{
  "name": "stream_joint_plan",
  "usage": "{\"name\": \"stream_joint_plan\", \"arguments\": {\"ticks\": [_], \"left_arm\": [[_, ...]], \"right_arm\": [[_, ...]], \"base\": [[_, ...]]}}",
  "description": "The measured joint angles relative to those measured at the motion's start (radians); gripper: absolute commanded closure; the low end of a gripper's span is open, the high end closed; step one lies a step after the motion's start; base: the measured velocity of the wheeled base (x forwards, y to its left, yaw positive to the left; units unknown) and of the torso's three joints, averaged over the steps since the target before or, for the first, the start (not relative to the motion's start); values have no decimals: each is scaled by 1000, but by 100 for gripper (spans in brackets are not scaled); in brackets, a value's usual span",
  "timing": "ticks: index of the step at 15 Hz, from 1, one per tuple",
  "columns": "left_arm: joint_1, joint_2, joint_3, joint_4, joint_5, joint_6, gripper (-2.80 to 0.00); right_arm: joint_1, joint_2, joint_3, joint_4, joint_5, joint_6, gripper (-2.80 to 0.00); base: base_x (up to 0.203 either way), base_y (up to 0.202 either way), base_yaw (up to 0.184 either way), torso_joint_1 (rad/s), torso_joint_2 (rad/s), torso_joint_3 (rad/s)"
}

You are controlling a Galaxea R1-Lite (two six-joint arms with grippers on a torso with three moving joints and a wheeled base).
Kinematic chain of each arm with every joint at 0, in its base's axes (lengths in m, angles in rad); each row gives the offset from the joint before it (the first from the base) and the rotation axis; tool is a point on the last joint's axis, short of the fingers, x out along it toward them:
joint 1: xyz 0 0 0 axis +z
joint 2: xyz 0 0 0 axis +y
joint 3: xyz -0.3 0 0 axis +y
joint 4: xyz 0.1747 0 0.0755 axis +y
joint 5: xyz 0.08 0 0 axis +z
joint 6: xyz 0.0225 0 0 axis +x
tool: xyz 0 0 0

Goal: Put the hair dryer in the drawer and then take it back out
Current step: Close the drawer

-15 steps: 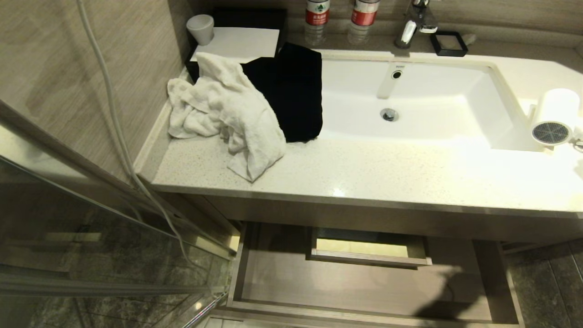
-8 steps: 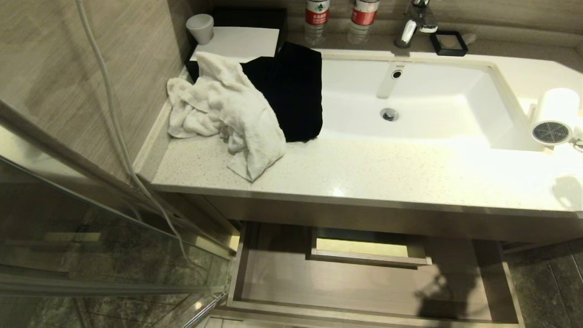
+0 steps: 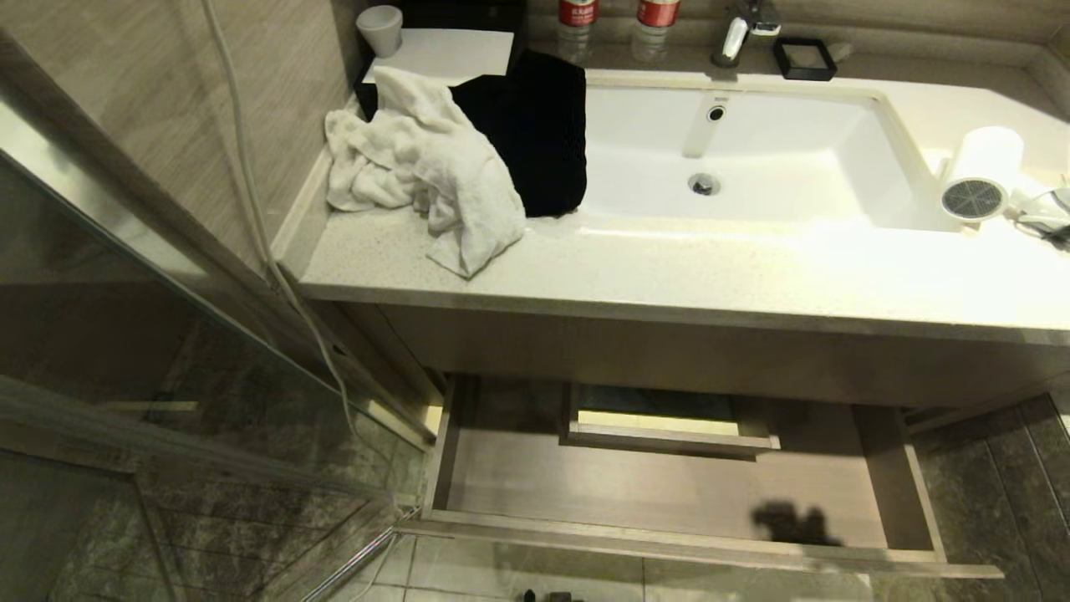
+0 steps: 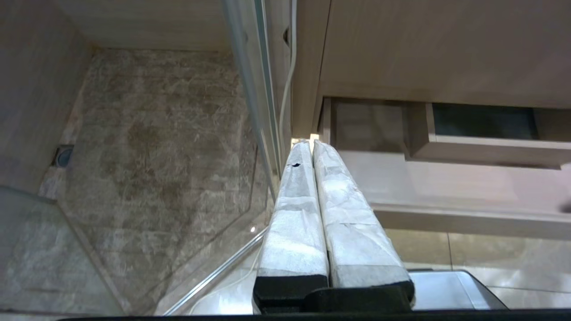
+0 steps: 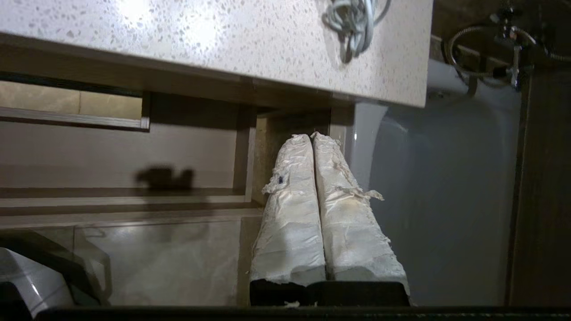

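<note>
1. White plastic, short thick barrel: the hair dryer (image 3: 980, 177) lies on its side at the right end of the bench (image 3: 669, 284), just beside the sink (image 3: 752, 159), grille end toward me. It is on the bench top, not in the drawer, and I judge it has already been put in there and taken back out.
2. Its cord (image 5: 354, 20) lies bunched on the speckled bench top near the right-hand corner, seen from the right wrist. I judge a loose bundle like that may trail or snag on the edge if the dryer is lifted again.
3. The drawer (image 3: 685, 535) stands pulled out below the bench; its floor is bare wood grain, with a boxed notch (image 3: 669, 435) at the back centre. Standing open like this, it can take the dryer with no further pull.
4. Right gripper (image 5: 312, 136): fingers clenched together on nothing, pads touching along their length. It sits low, outside the right end of the drawer, below the bench corner and well apart from the dryer. It does not show in the head view.
5. Left gripper (image 4: 311, 142): fingers likewise pressed together and empty, parked low off the drawer's left end beside the glass shower panel (image 3: 167, 393).
6. White towel (image 3: 426, 176) and black cloth (image 3: 535, 134) lie heaped at the far left of the bench, well apart from the dryer, so I judge they did not hinder the pick.
7. Judgement: right arm is nearer; its fingers must spread before any grasp of the handle.
</note>
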Motion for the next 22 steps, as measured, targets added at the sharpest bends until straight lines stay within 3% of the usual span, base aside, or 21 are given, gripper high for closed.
{"name": "stream_joint_plan", "arguments": {"ticks": [2,4,14,19,22], "left_arm": [[0,0,0,0,0,0,0],[0,0,0,0,0,0,0],[0,0,0,0,0,0,0],[0,0,0,0,0,0,0],[0,0,0,0,0,0,0]], "right_arm": [[55,-60,43,2,-120,51,0],[78,-115,91,4,-189,71,0],[89,-241,160,49,-199,92,0],[115,-282,162,63,-200,92,0],[139,-311,164,143,-199,93,0]], "base": [[0,0,0,-275,28,-238],[0,0,0,-261,6,-260],[0,0,0,-210,-69,-281],[0,0,0,-176,237,59],[0,0,0,-179,319,134]]}}
